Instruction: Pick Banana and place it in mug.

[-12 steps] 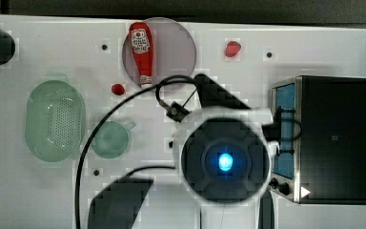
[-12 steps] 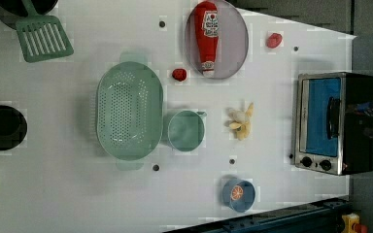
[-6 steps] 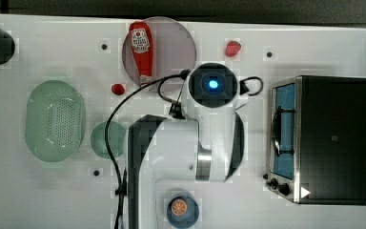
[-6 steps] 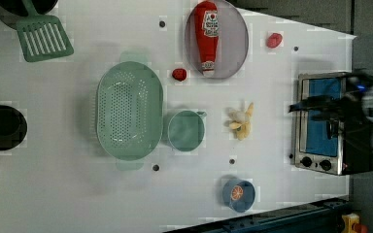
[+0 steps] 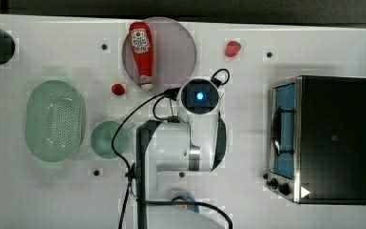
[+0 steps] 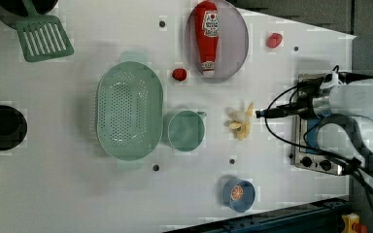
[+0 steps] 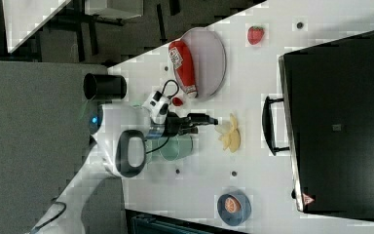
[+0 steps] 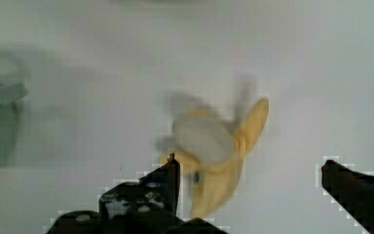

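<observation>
The banana [image 6: 240, 124] lies on the white table, its pale yellow peel splayed open, a short way from the mug [image 6: 185, 131] toward the left view's right. The mug is a small round pale-green cup, also seen as the mug [image 5: 108, 139] and the mug [image 7: 177, 146]. In the wrist view, my gripper [image 8: 251, 163] is open, and the banana [image 8: 219, 161] lies below and between its two dark fingers [image 8: 165, 180]. In the right view, the gripper [image 7: 207, 120] hovers just beside the banana [image 7: 230, 134]. The arm [image 5: 199, 98] covers the banana in the top view.
A green colander [image 6: 128, 116] stands beside the mug. A ketchup bottle [image 6: 207, 34] lies on a plate [image 6: 233, 43]. A toaster oven [image 5: 324, 138], a blue cup [image 6: 239, 194] with an orange slice, a strawberry [image 6: 274, 40], a spatula [image 6: 41, 36] and a black pot [image 6: 2, 127] ring the table.
The arm has come down and now hangs over the banana. The banana and mug have not moved. The gripper stays open.
</observation>
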Action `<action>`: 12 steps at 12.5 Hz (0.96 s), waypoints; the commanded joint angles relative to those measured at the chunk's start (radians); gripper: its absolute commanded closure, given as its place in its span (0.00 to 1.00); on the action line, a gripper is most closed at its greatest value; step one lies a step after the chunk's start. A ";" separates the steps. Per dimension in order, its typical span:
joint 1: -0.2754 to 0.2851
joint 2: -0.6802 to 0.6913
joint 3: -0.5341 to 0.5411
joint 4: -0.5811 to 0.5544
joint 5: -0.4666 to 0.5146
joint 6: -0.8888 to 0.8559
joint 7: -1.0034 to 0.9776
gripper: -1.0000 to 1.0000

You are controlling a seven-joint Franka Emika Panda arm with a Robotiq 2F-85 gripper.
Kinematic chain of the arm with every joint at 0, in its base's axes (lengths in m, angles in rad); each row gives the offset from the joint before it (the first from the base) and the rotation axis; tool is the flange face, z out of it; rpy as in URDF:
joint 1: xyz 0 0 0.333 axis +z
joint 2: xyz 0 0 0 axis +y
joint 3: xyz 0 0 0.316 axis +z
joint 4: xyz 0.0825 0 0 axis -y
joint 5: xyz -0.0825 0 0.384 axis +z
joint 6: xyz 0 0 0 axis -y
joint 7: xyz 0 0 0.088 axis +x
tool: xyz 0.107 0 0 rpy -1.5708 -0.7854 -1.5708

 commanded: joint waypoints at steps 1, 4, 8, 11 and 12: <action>-0.010 0.060 0.012 -0.039 0.000 0.072 -0.109 0.00; -0.010 0.113 0.011 -0.069 -0.001 0.142 -0.169 0.00; -0.011 0.148 0.006 -0.102 -0.001 0.203 -0.169 0.15; -0.012 0.150 0.002 -0.117 -0.001 0.245 -0.168 0.52; -0.012 0.150 0.002 -0.130 -0.001 0.246 -0.169 0.62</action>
